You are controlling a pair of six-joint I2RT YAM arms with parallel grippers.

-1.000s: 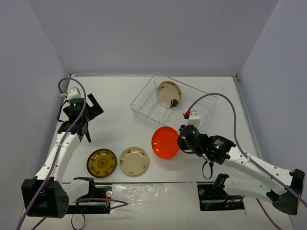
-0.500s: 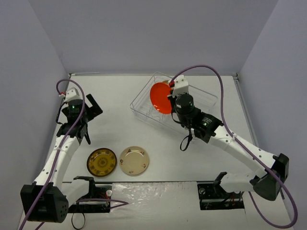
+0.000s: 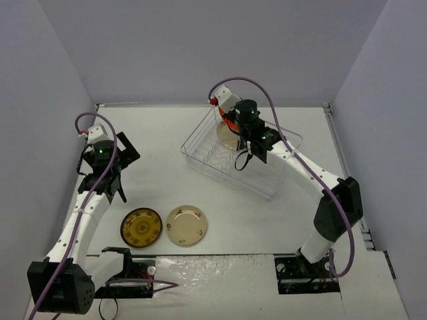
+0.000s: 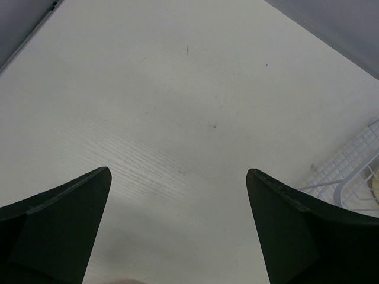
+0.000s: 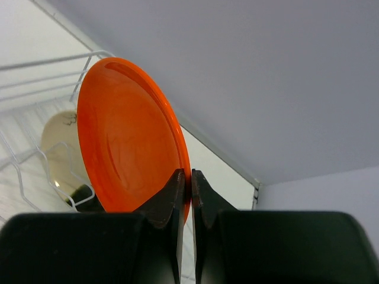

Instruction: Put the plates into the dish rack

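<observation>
My right gripper (image 5: 190, 177) is shut on the rim of the orange-red plate (image 5: 130, 148), held on edge over the far left part of the dish rack (image 3: 199, 125). From above only a sliver of that plate (image 3: 229, 124) shows beside the right gripper (image 3: 233, 127). A cream plate with a dark patch (image 3: 228, 139) stands in the rack just in front of it (image 5: 59, 145). The dark brown plate with a yellow pattern (image 3: 141, 227) and a cream plate (image 3: 187, 225) lie flat near the table's front. My left gripper (image 3: 125, 151) hovers open and empty (image 4: 177, 172) over bare table.
Rack wires (image 5: 35, 64) run left of the orange plate, and a corner of the rack (image 4: 349, 171) shows at the right of the left wrist view. Grey walls enclose the white table (image 3: 160, 133) on three sides.
The right arm has carried the orange plate from the table in front of the rack up and back to its far left end. The left arm has barely shifted.
</observation>
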